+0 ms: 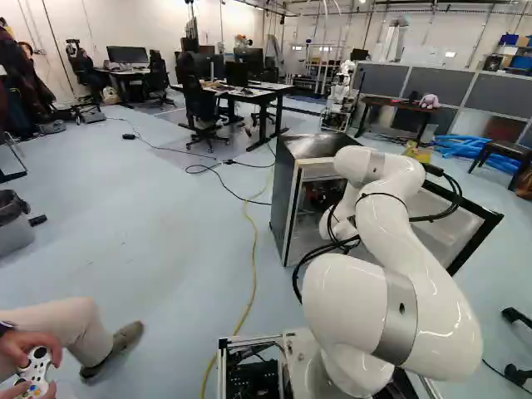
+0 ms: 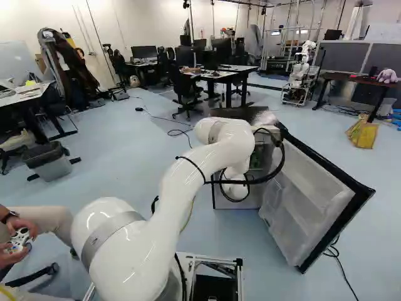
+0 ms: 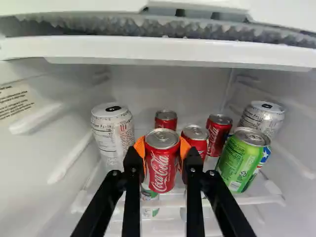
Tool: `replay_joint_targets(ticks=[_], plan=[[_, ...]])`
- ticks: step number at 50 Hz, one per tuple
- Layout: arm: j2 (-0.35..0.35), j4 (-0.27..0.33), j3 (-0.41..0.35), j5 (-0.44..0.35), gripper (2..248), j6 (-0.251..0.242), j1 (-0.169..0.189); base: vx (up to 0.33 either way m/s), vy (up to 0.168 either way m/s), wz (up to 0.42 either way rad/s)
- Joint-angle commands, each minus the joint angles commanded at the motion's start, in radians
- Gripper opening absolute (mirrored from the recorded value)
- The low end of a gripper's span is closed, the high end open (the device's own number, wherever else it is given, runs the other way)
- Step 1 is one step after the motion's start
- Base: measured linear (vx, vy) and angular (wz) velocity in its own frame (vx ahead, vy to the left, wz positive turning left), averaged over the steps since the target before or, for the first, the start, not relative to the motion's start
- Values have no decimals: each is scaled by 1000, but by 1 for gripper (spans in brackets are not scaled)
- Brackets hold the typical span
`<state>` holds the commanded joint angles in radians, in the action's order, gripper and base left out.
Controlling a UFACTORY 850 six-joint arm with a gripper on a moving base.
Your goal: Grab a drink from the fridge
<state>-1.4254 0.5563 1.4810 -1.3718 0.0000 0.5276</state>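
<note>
In the wrist view my gripper (image 3: pixel 162 154) is shut on a small red can (image 3: pixel 161 170), an orange pad against each side of it. The can is upright. Other red cans (image 3: pixel 166 120) stand behind and beside it, a green can (image 3: pixel 242 160) to one side, and white cans (image 3: pixel 112 133) near both side walls. The fridge (image 1: pixel 284 199) stands ahead of the base with its door (image 2: pixel 308 188) wide open. My wrist reaches into it; the base views do not show the fingers clearly.
A shelf edge (image 3: pixel 163 50) spans the compartment above the cans. The open door stands beside the arm. A yellow cable (image 1: pixel 253 249) runs along the floor. Another robot (image 2: pixel 301 75) stands beyond the fridge. A seated person's leg is close at the left of the base.
</note>
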Motion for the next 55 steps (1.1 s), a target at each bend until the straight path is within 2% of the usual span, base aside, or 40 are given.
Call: replay_joint_targets(ticks=[35, 55], plan=[[122, 0, -237, 0, 88, 0, 41, 0, 0, 0], [241, 0, -405, 0, 88, 0, 68, 0, 0, 0]])
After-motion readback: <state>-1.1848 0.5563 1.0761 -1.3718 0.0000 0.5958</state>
